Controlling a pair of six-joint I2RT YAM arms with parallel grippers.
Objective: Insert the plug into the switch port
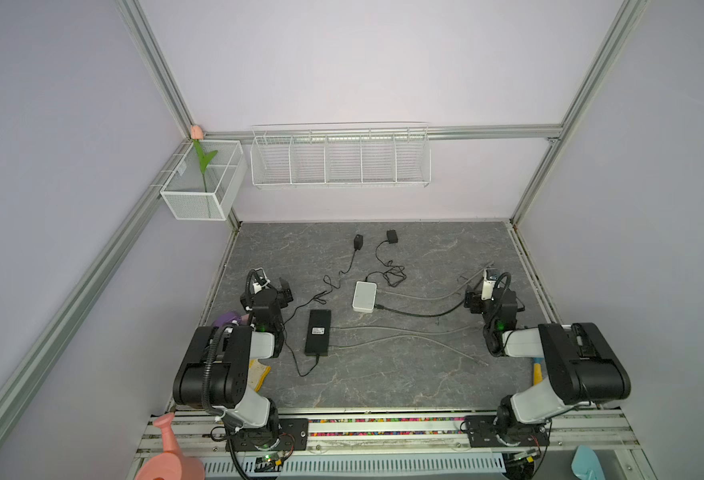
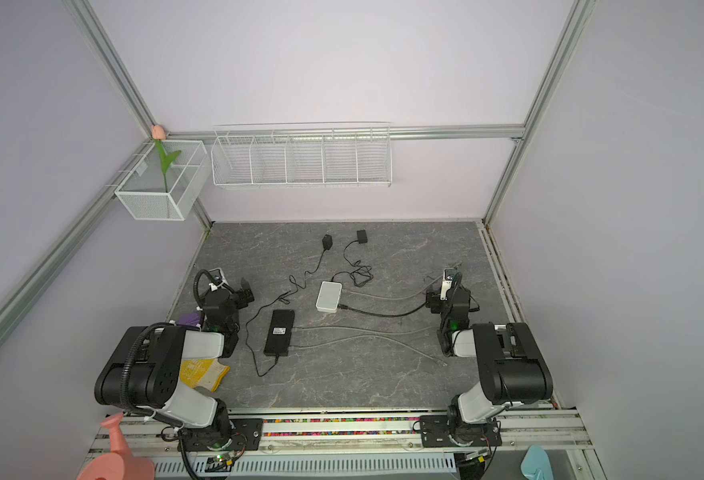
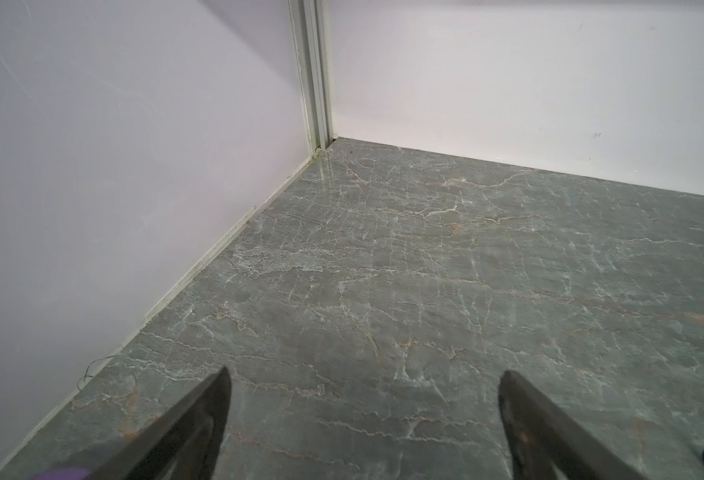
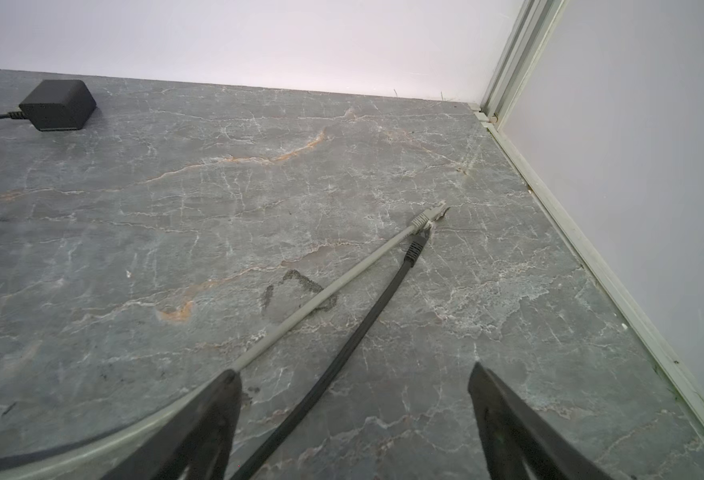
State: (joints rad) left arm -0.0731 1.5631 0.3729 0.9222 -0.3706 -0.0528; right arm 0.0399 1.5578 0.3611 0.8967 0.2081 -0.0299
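In both top views a white switch (image 1: pixel 364 296) (image 2: pixel 328 296) and a black switch (image 1: pixel 318 331) (image 2: pixel 279 332) lie mid-table. A black cable (image 1: pixel 417 313) and a grey cable (image 1: pixel 421 296) run from the white switch toward my right gripper (image 1: pixel 473 301). In the right wrist view they end in a black plug (image 4: pixel 417 247) and a grey plug (image 4: pixel 429 216) lying side by side on the table. My right gripper (image 4: pixel 352 374) is open above the black cable, well short of both plugs. My left gripper (image 1: pixel 284 291) (image 3: pixel 365 378) is open over bare table.
Two more grey cables (image 1: pixel 404 338) leave the black switch; one ends loose at a plug (image 1: pixel 483 363). Two black power adapters (image 1: pixel 358 241) (image 1: pixel 391 236) lie at the back. Wire baskets (image 1: pixel 340 160) hang on the back wall. A yellow item (image 1: pixel 259 374) lies under the left arm.
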